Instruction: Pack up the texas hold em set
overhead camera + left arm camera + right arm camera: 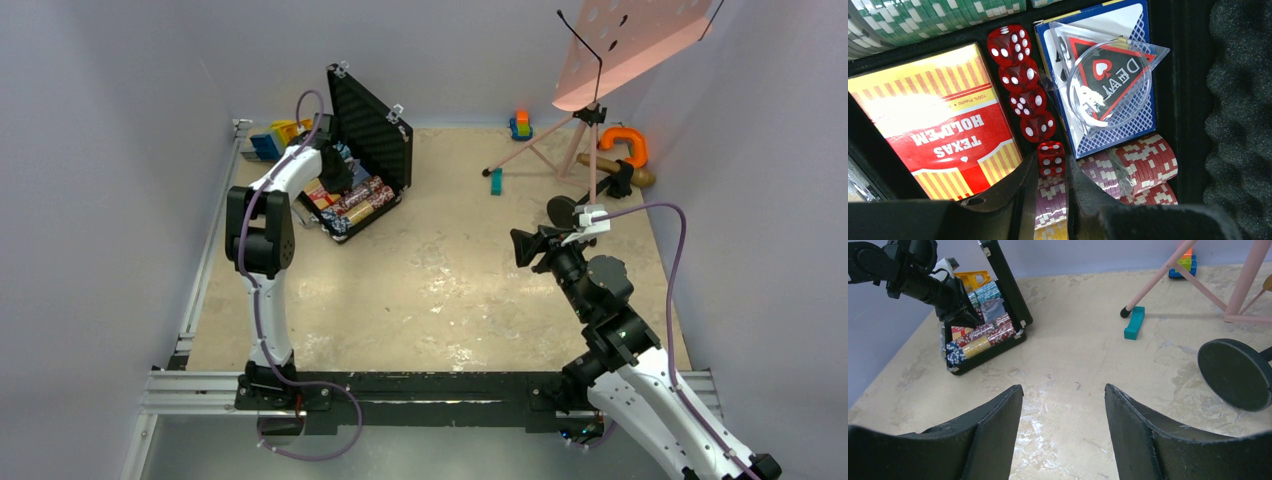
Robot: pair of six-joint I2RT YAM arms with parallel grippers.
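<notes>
Between the fingertips of the left gripper point(1052, 171), low inside the case, sits one red die point(1051, 159). The jaws stand narrow and flank it on both sides, so it looks gripped rather than released. It lies at the near end of a slanting row of four more dice point(1023, 87), in line with them but a little apart from the last.

Just left of that row lies the orange-red card box point(938, 130), flat in its slot. To the right is a blue deck point(1130, 127) with a clear dealer button point(1108, 85) on top. Red-and-white chip stacks point(1148, 160) lie below the deck, and grey foam lining point(1238, 100) fills the far side.

From above, the briefcase point(372, 125) stands open at the far left of the table point(1083, 355), its lid upright. The right gripper point(1063, 425) hangs over bare tabletop well apart from the case, jaws spread and empty.

The step in hand appears to be seating the last die in its channel. The next move would call for easing the jaws apart without nudging the row, lifting straight out, and then closing the lid.
</notes>
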